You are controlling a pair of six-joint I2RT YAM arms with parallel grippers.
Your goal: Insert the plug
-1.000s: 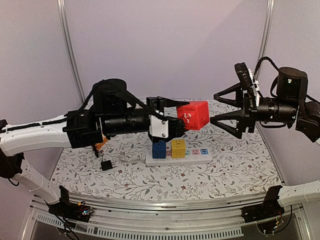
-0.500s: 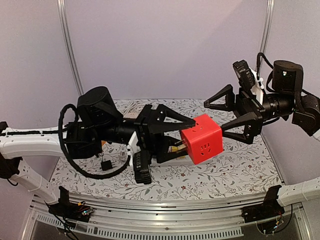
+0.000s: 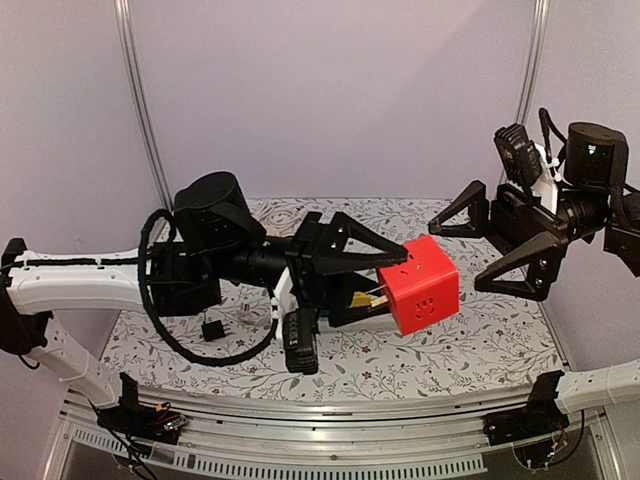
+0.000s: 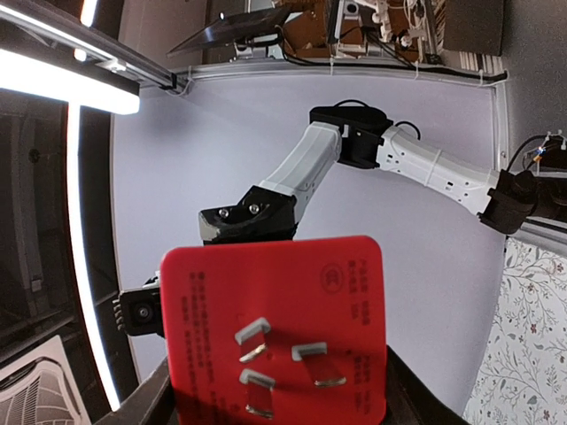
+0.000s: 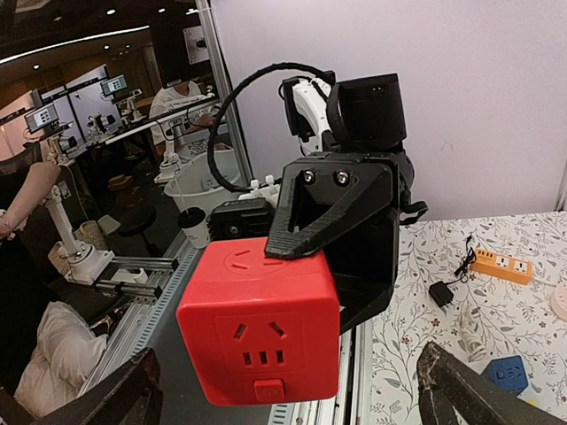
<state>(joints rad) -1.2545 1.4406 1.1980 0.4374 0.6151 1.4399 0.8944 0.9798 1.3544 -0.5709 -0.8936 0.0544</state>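
Only L wrist shows plug (image 4: 275,283) prongs (image 4: 252,331); R wrist, sockets (image 5: 258,336).

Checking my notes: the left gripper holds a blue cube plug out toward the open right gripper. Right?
No: the cube plug is red, not blue; the top external view shows it. The left gripper does hold it toward the open right gripper.

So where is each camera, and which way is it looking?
Top: above, behind the bases, facing the table; left arm and right arm show.
Left wrist: on the left arm, facing the pronged side of the red cube; its jaws edge the bottom.
Right wrist: on the right arm, facing the cube's socket side; open jaws in bottom corners.
Shared: all see the red cube.
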